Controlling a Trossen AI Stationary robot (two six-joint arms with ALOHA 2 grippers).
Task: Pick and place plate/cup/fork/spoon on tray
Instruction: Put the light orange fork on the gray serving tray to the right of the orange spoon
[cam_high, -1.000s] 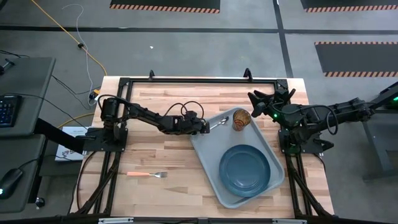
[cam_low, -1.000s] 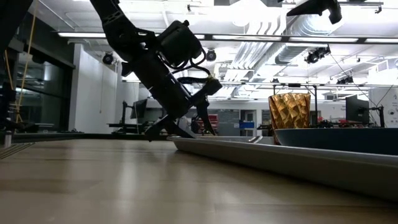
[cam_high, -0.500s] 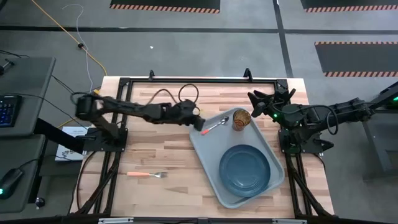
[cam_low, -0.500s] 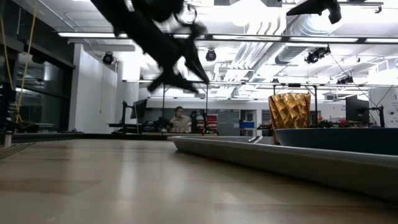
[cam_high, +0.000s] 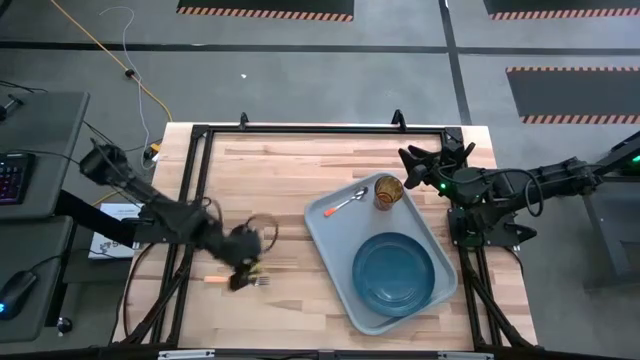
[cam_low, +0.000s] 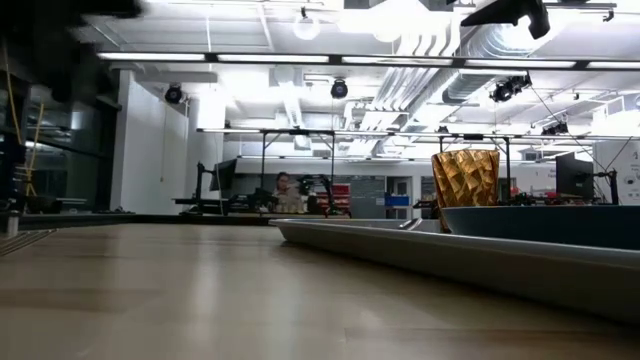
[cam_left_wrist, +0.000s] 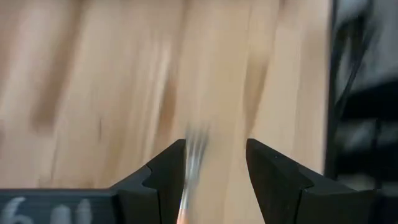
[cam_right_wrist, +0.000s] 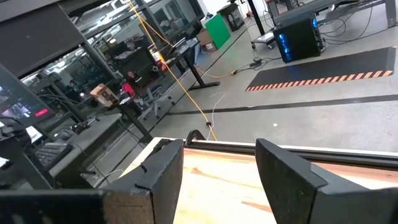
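The left end effector (cam_high: 243, 275) has swung away from the tray (cam_high: 331, 250) and now sits low over the near-left part of the table (cam_high: 260, 170), right above the fork (cam_high: 262, 281). Half a second ago it was at the tray's far-left corner beside the spoon (cam_high: 346, 205). In the left wrist view its fingers (cam_left_wrist: 168, 171) are spread apart, and the blurred fork tines lie between them on the wood; nothing is gripped. The fork has not moved from its spot on the table, well apart from the tray.

The spoon lies released on the tray near its far-left corner, its bowl just beside the cup (cam_high: 388, 192), which stands upright at the tray's far end. The plate (cam_high: 394, 273) rests in the middle of the tray, unchanged.

The right end effector (cam_high: 418, 165) waits at the far-right edge of the table, fingers spread, where it was before. In the low view the left arm is still partly in sight, a dark blur at the top left.
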